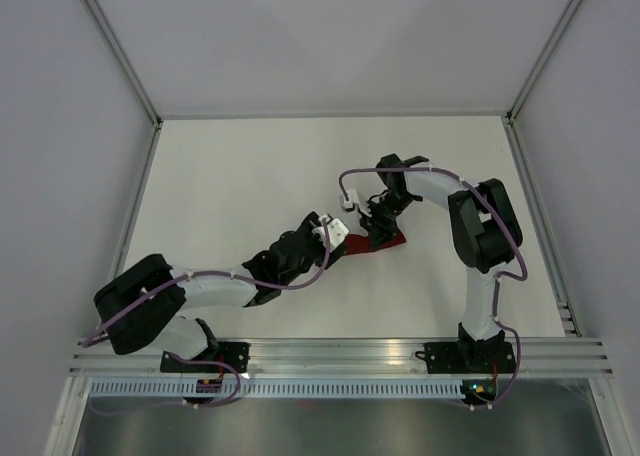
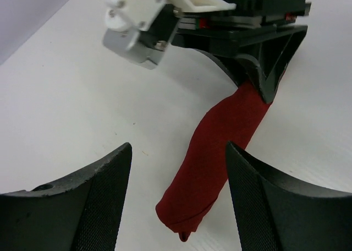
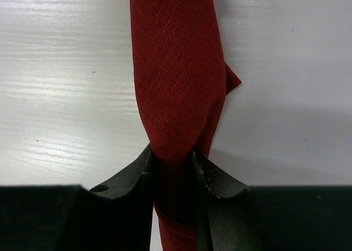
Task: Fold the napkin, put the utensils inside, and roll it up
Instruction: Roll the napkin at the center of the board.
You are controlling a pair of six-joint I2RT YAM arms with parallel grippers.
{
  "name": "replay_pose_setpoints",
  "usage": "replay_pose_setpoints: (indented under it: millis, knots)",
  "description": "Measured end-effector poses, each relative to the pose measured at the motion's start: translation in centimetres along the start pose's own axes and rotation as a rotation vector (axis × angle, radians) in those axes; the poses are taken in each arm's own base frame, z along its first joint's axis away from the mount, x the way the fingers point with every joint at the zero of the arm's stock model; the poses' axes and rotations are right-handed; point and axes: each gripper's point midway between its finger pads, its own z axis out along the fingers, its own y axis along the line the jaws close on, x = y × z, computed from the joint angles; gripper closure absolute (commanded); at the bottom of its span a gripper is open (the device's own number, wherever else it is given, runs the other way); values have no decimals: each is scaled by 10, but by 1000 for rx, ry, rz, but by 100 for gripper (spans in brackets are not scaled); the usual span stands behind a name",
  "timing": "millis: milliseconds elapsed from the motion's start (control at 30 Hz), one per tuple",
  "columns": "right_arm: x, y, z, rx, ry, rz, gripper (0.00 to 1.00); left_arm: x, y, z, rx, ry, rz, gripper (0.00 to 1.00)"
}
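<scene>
Napkin [image 3: 176, 69], rolled into a tight maroon tube, lies on the worktop [image 1: 250, 176], slightly toward its right edge. Right pincer [image 3: 172, 151] pinches one end, likely to stop it unrolling; left pincer [image 2: 179, 152] hovers spread over the other end. No fork shows.

no readable text, labels, brands or numbers anywhere

You are seeing the napkin [image 1: 380, 243] lying rolled on the tabletop [image 1: 250, 176], a little right of centre, between the two arms. The right end effector [image 3: 171, 157] is gripping the roll's right end from both sides. The left end effector [image 2: 179, 152] is sitting at the opposite end, with the roll's tip lying between its spread fingers.
</scene>
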Motion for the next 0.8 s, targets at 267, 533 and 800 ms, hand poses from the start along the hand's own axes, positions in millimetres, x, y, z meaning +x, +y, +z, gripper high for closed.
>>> replay_pose_setpoints:
  millis: [267, 533, 800]
  knots:
    - [-1, -3, -1, -101, 17, 91, 82, 15, -42, 33, 68, 81, 279, 26]
    - [0, -3, -1, -150, 19, 141, 82, 21, -63, 51, 139, 129, 407, 24]
    - [-1, -5, -1, -189, 9, 185, 82, 28, -73, 63, 188, 165, 450, 24]
